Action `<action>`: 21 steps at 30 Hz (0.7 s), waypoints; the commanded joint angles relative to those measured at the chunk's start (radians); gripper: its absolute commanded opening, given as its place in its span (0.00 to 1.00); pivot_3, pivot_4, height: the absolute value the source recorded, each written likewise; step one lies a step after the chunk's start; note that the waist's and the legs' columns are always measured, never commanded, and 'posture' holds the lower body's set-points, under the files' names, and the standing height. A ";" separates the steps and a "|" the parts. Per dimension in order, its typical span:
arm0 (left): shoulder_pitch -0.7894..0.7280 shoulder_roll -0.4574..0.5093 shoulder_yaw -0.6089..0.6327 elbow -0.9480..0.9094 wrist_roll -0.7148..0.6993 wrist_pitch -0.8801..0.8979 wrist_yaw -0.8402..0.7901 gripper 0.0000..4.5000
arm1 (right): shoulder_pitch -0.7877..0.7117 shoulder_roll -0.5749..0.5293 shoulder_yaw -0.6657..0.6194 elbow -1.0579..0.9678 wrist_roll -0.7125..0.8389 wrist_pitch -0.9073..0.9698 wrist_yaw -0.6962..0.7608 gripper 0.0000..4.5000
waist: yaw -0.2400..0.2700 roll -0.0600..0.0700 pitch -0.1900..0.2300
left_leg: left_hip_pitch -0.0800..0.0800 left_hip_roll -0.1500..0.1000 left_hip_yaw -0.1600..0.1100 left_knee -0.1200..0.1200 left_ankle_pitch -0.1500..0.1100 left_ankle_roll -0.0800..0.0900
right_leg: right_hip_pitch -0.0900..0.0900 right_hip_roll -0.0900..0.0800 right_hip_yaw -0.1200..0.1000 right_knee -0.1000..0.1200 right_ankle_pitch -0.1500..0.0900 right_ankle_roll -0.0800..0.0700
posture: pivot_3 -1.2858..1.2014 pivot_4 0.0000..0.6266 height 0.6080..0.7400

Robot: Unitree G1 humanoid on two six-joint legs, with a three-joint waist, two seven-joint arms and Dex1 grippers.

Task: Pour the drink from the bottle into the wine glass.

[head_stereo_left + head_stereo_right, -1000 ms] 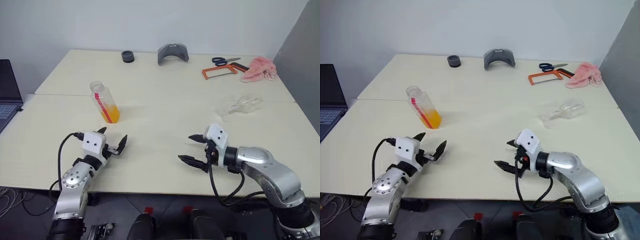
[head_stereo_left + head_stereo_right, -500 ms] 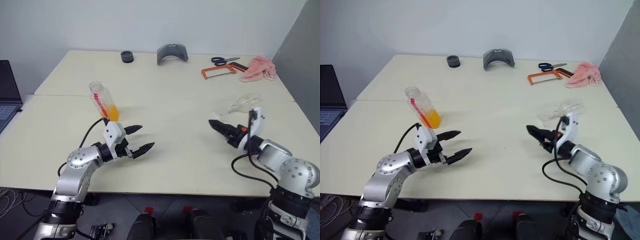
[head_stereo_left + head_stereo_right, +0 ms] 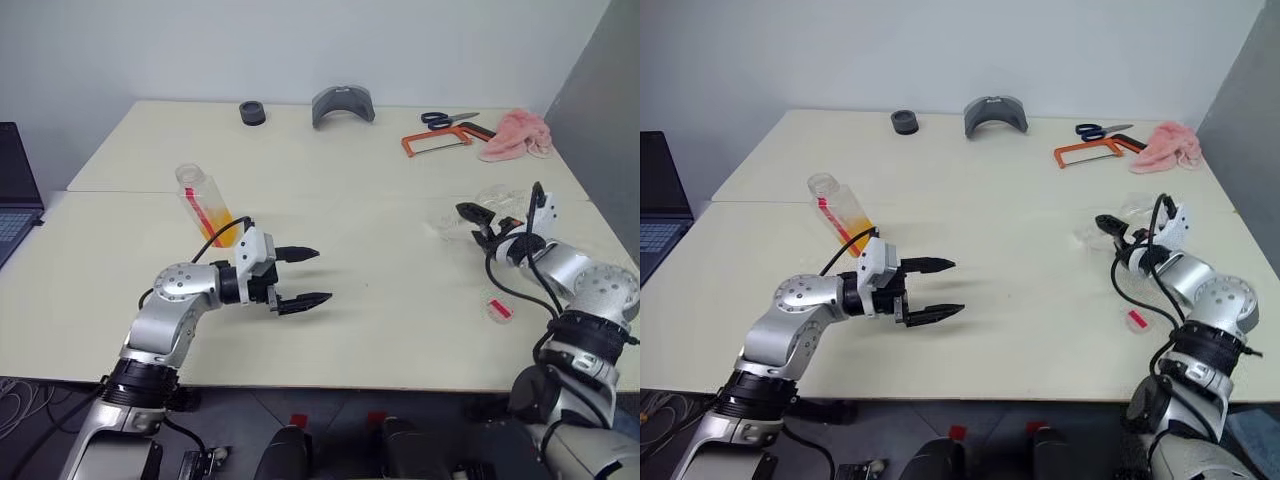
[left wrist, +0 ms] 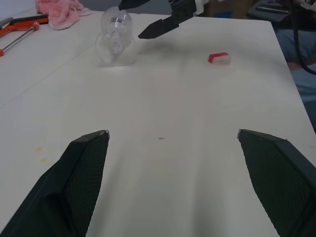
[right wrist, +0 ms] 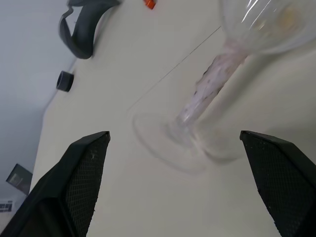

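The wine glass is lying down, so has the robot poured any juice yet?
No pouring yet. The cap is already off, lying on the table. The open right gripper is at the wine glass, which lies on its side, empty. The bottle stands apart from the open left gripper. Righting the glass, grasping and pouring remain.
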 commanded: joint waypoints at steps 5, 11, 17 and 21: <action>-0.017 -0.019 0.005 0.009 0.016 -0.042 -0.006 0.99 | -0.099 -0.049 0.056 0.228 -0.068 -0.158 0.098 1.00 | -0.008 0.000 0.000 | 0.000 0.001 0.000 0.000 0.000 0.000 | 0.000 0.000 0.001 0.000 0.000 0.000 | 0.52 0.24 1.00; -0.019 -0.028 0.001 0.039 0.029 -0.070 -0.014 0.99 | -0.181 -0.053 0.072 0.443 -0.120 -0.292 0.142 1.00 | -0.009 0.001 0.000 | 0.000 0.001 0.000 0.000 0.000 0.000 | 0.000 0.000 0.000 0.000 0.000 0.000 | 0.52 0.24 1.00; -0.021 -0.035 -0.002 0.069 0.042 -0.101 -0.025 0.99 | -0.263 -0.056 0.073 0.655 -0.155 -0.449 0.171 1.00 | -0.010 0.001 0.000 | 0.000 0.001 0.000 0.000 0.000 0.000 | 0.000 0.000 0.001 0.000 0.000 0.000 | 0.52 0.24 1.00; -0.021 -0.039 -0.001 0.079 0.047 -0.113 -0.030 1.00 | -0.291 -0.053 0.051 0.739 -0.149 -0.522 0.171 0.96 | -0.010 0.001 0.000 | 0.000 0.001 0.000 0.000 0.000 0.000 | 0.000 0.000 0.001 0.000 0.000 0.000 | 0.52 0.24 1.00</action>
